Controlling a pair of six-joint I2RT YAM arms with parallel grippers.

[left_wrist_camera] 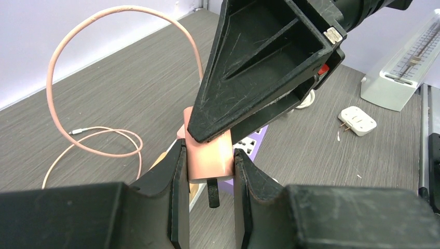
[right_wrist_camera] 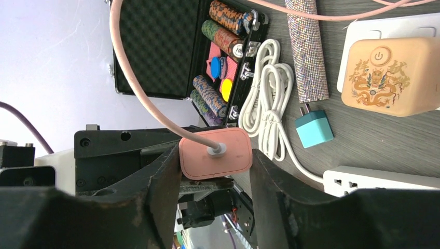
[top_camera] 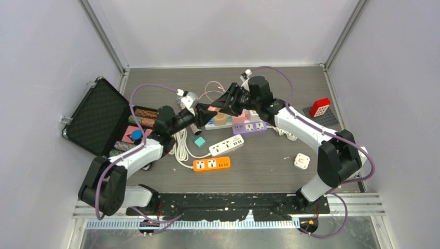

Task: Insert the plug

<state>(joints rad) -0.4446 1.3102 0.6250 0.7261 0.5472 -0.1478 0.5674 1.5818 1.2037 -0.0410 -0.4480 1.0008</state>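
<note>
The pink plug (top_camera: 209,108) hangs in the air above the power strips, with both grippers on it. My left gripper (top_camera: 200,110) is shut on its sides (left_wrist_camera: 209,151); the plug body (left_wrist_camera: 207,165) sits between the pads with a dark prong pointing down. My right gripper (top_camera: 221,105) comes from the opposite side, and its fingers (left_wrist_camera: 259,67) overlap the plug's top. In the right wrist view, the gripper (right_wrist_camera: 215,155) flanks the plug's cable end (right_wrist_camera: 231,158) and touches both edges. A pink cable (right_wrist_camera: 140,83) loops away. Purple (top_camera: 250,126), white (top_camera: 227,145) and orange (top_camera: 211,164) power strips lie below.
An open black case (top_camera: 98,116) with poker chips stands at the left. A coiled white cable (top_camera: 181,145), a teal adapter (top_camera: 200,141) and a tan cube (top_camera: 220,119) lie near the strips. A white adapter (top_camera: 301,161) and a red block (top_camera: 319,107) are at the right.
</note>
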